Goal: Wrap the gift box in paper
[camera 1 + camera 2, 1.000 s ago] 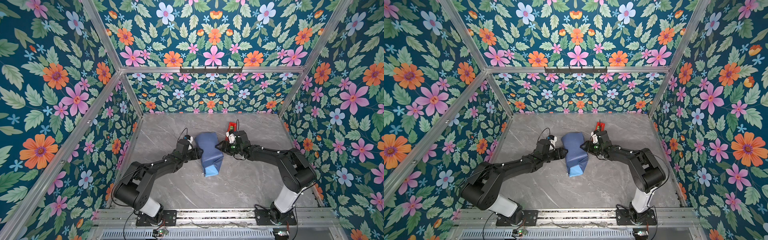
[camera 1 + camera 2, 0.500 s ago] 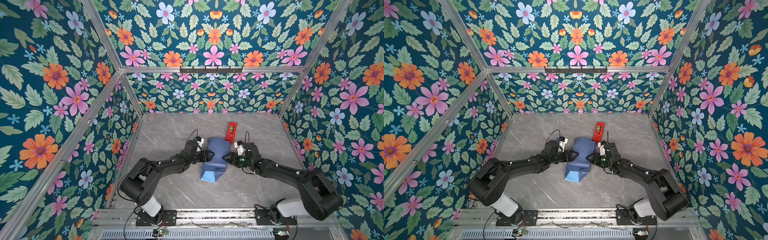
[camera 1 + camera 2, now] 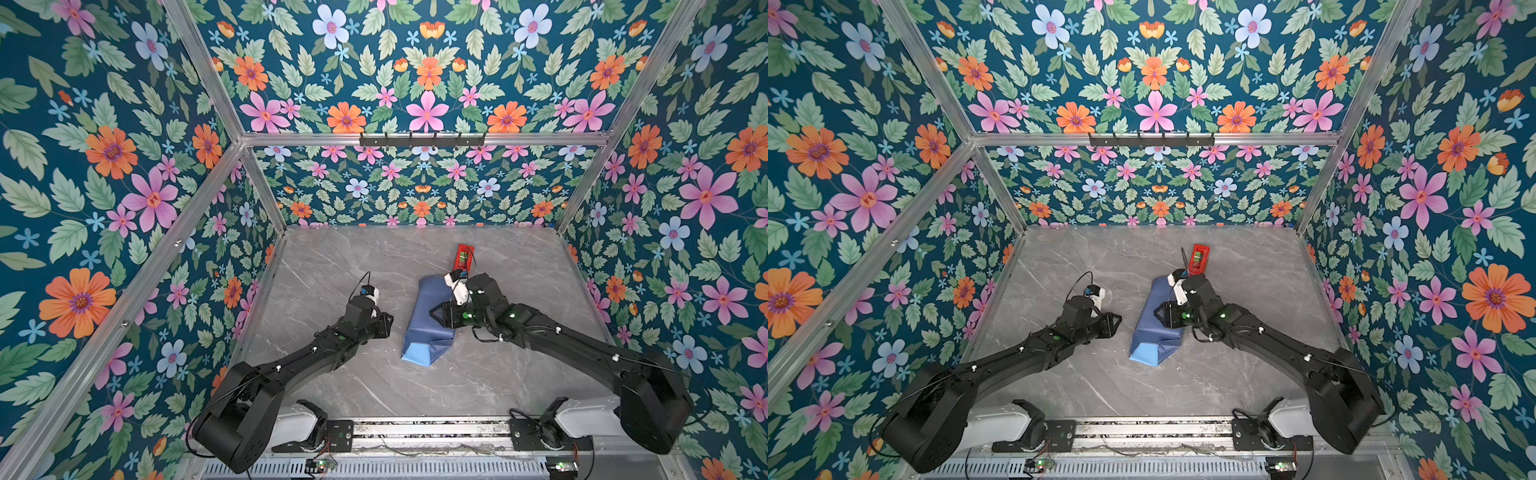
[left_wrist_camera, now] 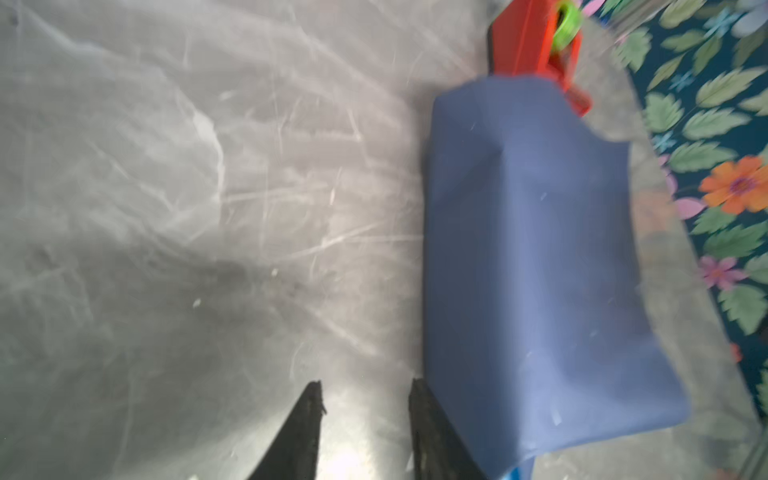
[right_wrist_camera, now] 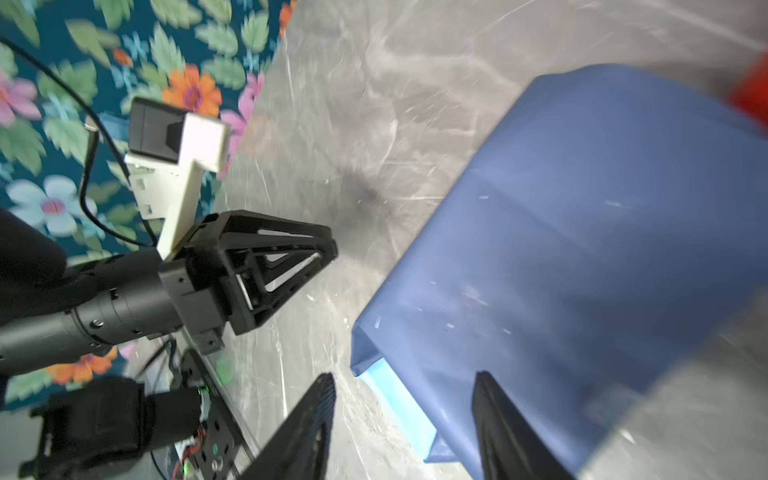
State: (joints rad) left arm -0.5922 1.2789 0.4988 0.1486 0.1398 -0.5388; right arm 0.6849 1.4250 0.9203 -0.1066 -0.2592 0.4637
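Note:
The paper (image 3: 426, 322) lies folded into a long bundle mid-table, slate blue outside, with a light blue end toward the front (image 3: 1152, 353). The gift box is hidden inside it. My left gripper (image 3: 388, 324) hovers just left of the bundle, apart from it. In the left wrist view its jaws (image 4: 365, 395) are open over bare table, with the paper (image 4: 532, 270) beside one finger. My right gripper (image 3: 436, 316) reaches over the bundle from the right. In the right wrist view it (image 5: 405, 386) stands open, with the paper's open end (image 5: 395, 399) below and between its fingers.
A red tape dispenser (image 3: 464, 257) lies just behind the bundle, close to the right wrist. It also shows in the other top view (image 3: 1199, 255) and the left wrist view (image 4: 528, 37). Grey marble tabletop (image 3: 332, 266) lies all around, and floral walls enclose it.
My left gripper has drawn back leftward off the paper and narrowed. The right gripper has risen over the bundle. The bundle has stayed about where it was half a second ago.

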